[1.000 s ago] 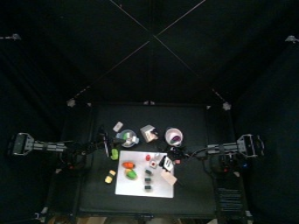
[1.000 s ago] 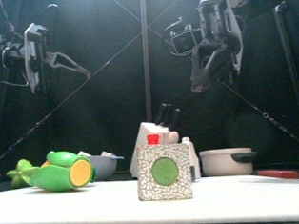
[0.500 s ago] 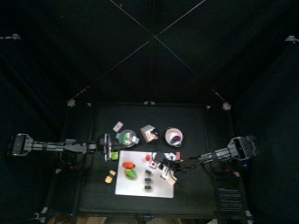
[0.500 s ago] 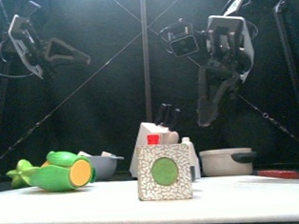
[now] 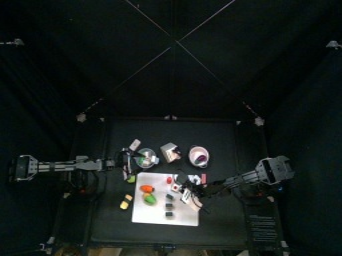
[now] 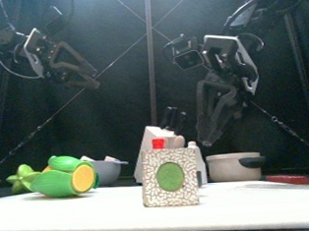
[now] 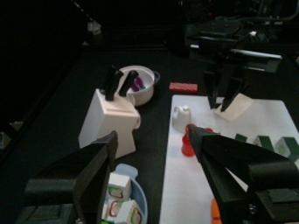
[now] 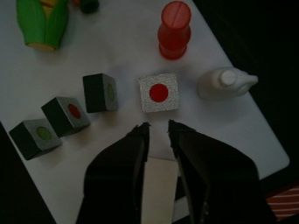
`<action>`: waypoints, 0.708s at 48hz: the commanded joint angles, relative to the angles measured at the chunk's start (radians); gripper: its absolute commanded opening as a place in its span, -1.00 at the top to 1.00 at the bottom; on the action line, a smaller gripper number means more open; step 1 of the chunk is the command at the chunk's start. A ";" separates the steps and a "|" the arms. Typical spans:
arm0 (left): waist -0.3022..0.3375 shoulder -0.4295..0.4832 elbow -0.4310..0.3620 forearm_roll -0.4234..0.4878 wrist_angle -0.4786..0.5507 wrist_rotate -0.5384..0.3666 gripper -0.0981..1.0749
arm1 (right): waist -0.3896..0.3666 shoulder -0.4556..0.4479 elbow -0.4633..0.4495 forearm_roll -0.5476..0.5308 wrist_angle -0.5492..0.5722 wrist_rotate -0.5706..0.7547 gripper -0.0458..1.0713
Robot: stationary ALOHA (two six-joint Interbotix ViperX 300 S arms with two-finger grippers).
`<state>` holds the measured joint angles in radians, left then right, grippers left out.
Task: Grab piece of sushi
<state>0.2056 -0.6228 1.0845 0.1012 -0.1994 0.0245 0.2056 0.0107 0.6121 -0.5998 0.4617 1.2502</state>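
Observation:
Several sushi pieces lie on the white board (image 8: 251, 122): a white one with a red centre (image 8: 160, 92) and dark ones (image 8: 100, 92) (image 8: 65, 114) (image 8: 35, 138) in a row. My right gripper (image 8: 158, 129) hovers just above the board, pointing at the white piece, jaws a little apart with nothing between them. In the front view one sushi piece with a green centre (image 6: 169, 178) stands near and large, the right gripper (image 6: 220, 104) hanging behind it. My left gripper (image 7: 158, 140) is wide open and empty, high over the table's left side (image 5: 120, 164).
A red bottle (image 8: 173, 28) and a white bottle (image 8: 228, 82) stand on the board beside the sushi. Green toy vegetables (image 6: 56, 179) lie at the left. A knife block (image 7: 111, 114), a bowl (image 7: 140, 80) and a pot (image 6: 233, 167) stand behind the board.
Both grippers have opened. The right arm has come down and in over the board. The left gripper has turned in place.

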 commanded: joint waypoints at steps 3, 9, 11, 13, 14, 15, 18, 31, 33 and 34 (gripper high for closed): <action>0.003 -0.002 0.005 0.023 -0.008 -0.002 -0.84 | 0.003 0.017 -0.048 -0.003 0.005 0.002 -0.49; 0.000 0.000 0.021 0.021 -0.014 -0.003 -0.84 | 0.003 0.048 -0.075 -0.006 0.035 -0.009 -0.59; 0.000 0.000 0.026 0.020 -0.014 -0.003 -0.84 | 0.003 0.055 -0.081 -0.008 0.048 -0.009 -0.60; 0.000 -0.002 0.034 0.018 -0.014 -0.003 -0.84 | 0.003 0.061 -0.087 -0.008 0.058 -0.009 -0.60; -0.002 -0.002 0.034 0.018 -0.014 -0.003 -0.84 | 0.003 0.064 -0.089 -0.009 0.063 -0.009 -0.60; -0.003 -0.002 0.035 0.018 -0.014 -0.003 -0.84 | 0.003 0.067 -0.092 -0.008 0.067 -0.009 -0.60; -0.003 -0.002 0.037 0.018 -0.015 -0.003 -0.84 | 0.002 0.075 -0.098 -0.009 0.080 -0.009 -0.60; -0.005 -0.002 0.044 0.012 -0.023 -0.005 -0.84 | -0.005 0.107 -0.135 -0.029 0.098 -0.008 -0.67; -0.005 -0.003 0.046 0.011 -0.021 -0.005 -0.84 | -0.005 0.117 -0.143 -0.029 0.106 -0.011 -0.70; -0.005 -0.003 0.048 0.009 -0.021 -0.003 -0.84 | -0.005 0.120 -0.144 -0.029 0.109 -0.011 -0.72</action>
<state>0.2025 -0.6243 1.1413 0.1150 -0.2117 0.0215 0.2025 0.1381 0.4985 -0.6259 0.5614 1.2410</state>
